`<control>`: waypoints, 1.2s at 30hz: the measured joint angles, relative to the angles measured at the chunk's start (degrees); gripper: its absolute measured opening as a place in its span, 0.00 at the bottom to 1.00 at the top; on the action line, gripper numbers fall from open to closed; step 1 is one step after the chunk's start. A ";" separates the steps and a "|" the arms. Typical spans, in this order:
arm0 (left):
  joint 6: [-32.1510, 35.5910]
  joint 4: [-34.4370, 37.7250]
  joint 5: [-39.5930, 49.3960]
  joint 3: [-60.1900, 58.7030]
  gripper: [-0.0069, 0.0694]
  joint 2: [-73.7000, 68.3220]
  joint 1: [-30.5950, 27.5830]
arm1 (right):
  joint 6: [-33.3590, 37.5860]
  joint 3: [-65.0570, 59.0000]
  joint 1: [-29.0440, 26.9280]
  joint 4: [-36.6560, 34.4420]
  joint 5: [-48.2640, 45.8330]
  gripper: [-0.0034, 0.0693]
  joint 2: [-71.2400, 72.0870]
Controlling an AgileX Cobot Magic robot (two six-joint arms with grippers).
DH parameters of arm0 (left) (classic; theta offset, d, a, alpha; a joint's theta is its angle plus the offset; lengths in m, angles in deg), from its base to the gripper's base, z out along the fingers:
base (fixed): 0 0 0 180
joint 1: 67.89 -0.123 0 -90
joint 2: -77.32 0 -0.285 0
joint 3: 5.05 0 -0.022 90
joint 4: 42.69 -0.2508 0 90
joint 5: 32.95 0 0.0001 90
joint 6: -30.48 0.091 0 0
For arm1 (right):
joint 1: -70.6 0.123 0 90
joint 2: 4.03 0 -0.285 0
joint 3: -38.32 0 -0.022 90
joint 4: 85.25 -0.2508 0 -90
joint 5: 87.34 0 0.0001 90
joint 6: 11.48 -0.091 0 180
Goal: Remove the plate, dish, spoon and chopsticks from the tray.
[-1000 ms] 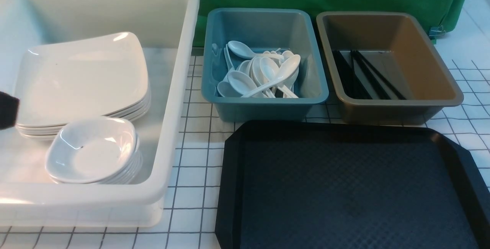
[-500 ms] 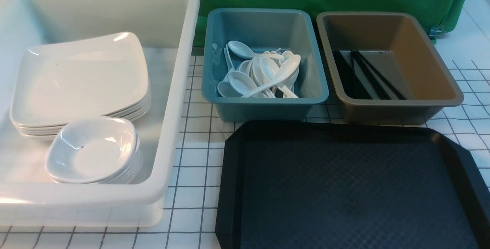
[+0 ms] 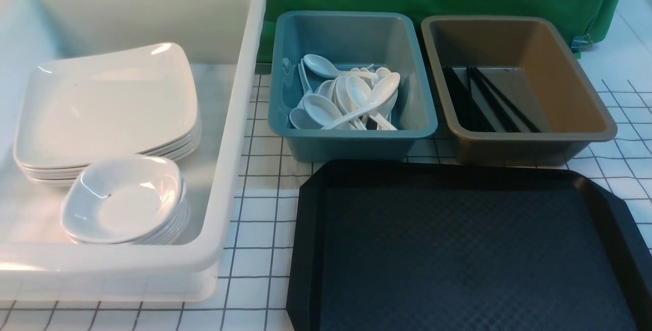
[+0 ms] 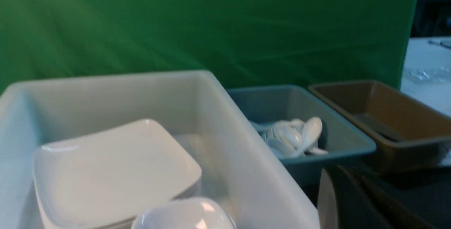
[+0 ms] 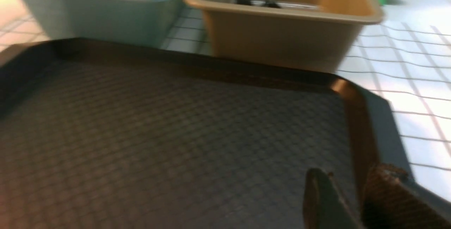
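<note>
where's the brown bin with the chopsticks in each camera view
Front view: the brown bin sits at upper right, behind the tray, black chopsticks inside.
Left wrist view: it sits at the right edge, mid-height; its contents are blurred.
Right wrist view: it sits at top centre-right, just beyond the tray's far rim.
Shared landmark: the blue bin holding white spoons, directly beside it in all three.

No text, label, brand, number or sign can be read anywhere: none on the black tray, the blue bin, the brown bin or the white tub.
</note>
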 joint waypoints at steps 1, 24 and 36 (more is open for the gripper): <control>0.05 0.00 -3.68 -2.27 0.10 0.31 0.00 | 0.00 0.00 0.85 0.00 0.00 0.38 0.00; 3.03 -0.60 -26.76 -17.24 0.10 0.28 0.00 | 0.02 0.00 1.43 0.00 0.00 0.38 0.00; 1.21 -6.43 -29.14 -25.59 0.10 0.17 0.00 | 0.02 0.00 1.43 0.00 0.00 0.38 0.00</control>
